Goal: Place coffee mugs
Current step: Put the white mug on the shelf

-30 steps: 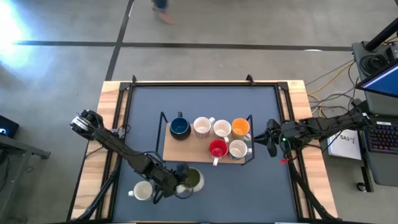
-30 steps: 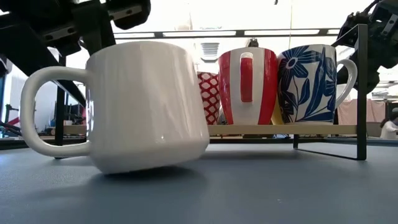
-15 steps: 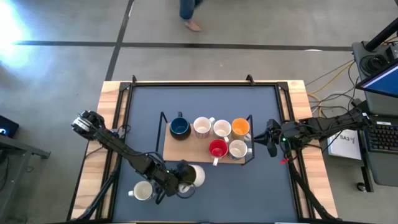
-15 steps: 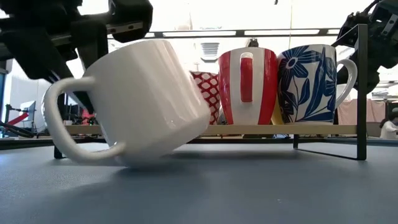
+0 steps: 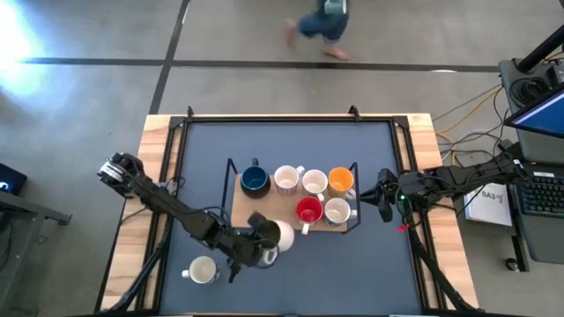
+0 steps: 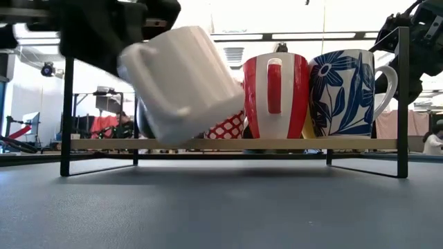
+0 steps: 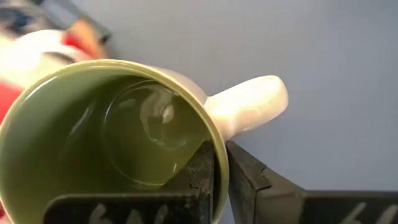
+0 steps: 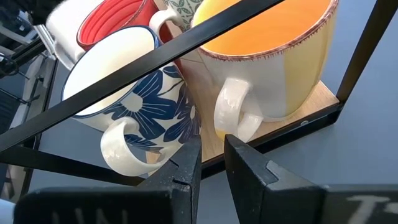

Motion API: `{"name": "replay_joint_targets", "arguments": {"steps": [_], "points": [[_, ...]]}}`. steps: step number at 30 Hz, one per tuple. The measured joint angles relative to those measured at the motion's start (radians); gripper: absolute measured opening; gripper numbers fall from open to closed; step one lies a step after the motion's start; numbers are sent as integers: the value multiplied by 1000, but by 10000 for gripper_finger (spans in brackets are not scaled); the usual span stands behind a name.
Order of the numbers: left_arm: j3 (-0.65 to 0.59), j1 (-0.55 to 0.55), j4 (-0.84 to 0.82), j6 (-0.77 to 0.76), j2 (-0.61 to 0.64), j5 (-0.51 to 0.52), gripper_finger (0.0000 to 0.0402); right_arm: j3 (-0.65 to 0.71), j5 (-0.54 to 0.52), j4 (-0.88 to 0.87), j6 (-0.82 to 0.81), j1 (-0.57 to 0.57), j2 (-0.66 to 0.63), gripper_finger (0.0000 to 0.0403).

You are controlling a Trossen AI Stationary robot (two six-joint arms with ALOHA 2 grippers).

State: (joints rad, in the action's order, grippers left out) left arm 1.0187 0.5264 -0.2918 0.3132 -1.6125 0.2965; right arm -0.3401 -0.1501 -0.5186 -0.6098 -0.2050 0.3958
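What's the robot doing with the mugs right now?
Left gripper fingers shut on green-lined white mug, lifted, tilted. Right gripper idle beside rack. Another white mug still on table.

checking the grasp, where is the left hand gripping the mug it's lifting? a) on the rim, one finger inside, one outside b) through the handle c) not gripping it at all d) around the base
a: the left wrist view shows the left hand pinching the rim of the white mug with the olive inside, beside the handle, one finger inside and one outside.

Left arm reaching in, right arm waiting

Left gripper (image 5: 262, 247) is clamped tight, its arm stretched diagonally inward; right gripper (image 5: 374, 197) hangs at the right side, fingers narrowly apart.
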Motion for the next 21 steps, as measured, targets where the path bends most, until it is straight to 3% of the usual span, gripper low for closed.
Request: {"name": "replay_joint_targets", "arguments": {"steps": [6, 15, 21], "points": [[33, -27, -48, -146, 35, 65, 7, 0, 0, 0, 0, 0, 0, 59], [147, -66, -294, -452, 46, 59, 7, 0, 0, 0, 0, 0, 0, 59], [164, -85, -368, -566, 47, 52, 7, 0, 0, 0, 0, 0, 0, 59]]}}
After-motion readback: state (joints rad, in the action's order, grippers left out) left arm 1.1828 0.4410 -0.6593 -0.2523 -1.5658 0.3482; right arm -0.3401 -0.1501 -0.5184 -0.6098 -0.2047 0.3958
